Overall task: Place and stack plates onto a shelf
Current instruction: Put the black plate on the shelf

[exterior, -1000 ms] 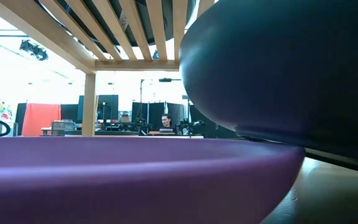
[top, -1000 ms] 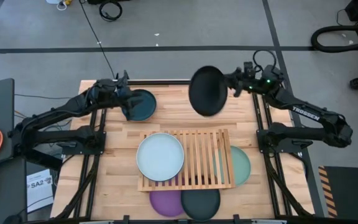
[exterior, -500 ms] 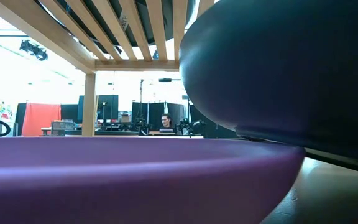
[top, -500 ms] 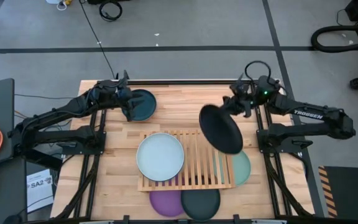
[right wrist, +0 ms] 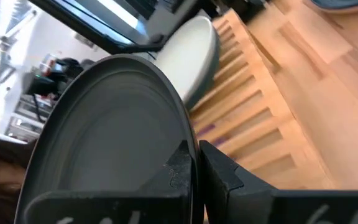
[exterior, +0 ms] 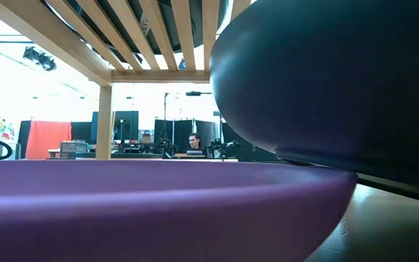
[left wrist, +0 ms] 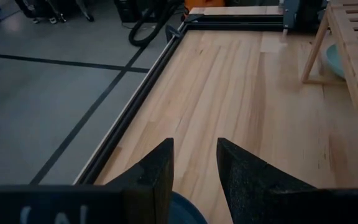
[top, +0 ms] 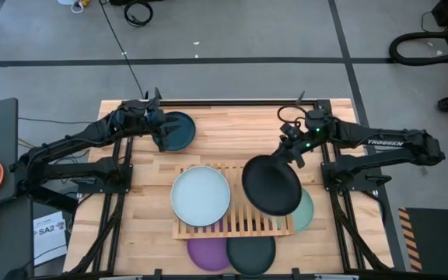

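Observation:
My right gripper [top: 288,155] is shut on the black plate [top: 271,185], which hovers tilted over the right half of the slatted wooden shelf [top: 239,211]. A pale blue-white plate [top: 201,196] lies flat on the shelf's left half. My left gripper [top: 159,132] is part open over the left rim of a dark teal plate [top: 179,131] lying on the table near the far edge. That plate's rim [left wrist: 182,214] shows between the fingers, and I cannot tell whether they touch it. A mint green plate [top: 307,211] lies on the table, partly under the shelf. My right gripper pinches the black plate's rim [right wrist: 184,134] on its far-right side, one finger [right wrist: 179,167] on each face. The fingers slant down from the table's far right. The plate is lifted clear and tilted, reaching out beyond the fingers over the shelf slats [right wrist: 241,112].
A purple plate [top: 208,253] and a second dark teal plate [top: 252,253] lie at the near edge, partly under the shelf; both fill the low view [exterior: 158,204] [exterior: 326,80]. Bare tabletop lies between the shelf and the far edge. A person sits far off in the room.
My right gripper has carried the black plate from the table's far edge toward the near edge and down, over the shelf's right half. The plate has tipped from a moderate tilt to lying flatter. The gripper has stayed shut on it.

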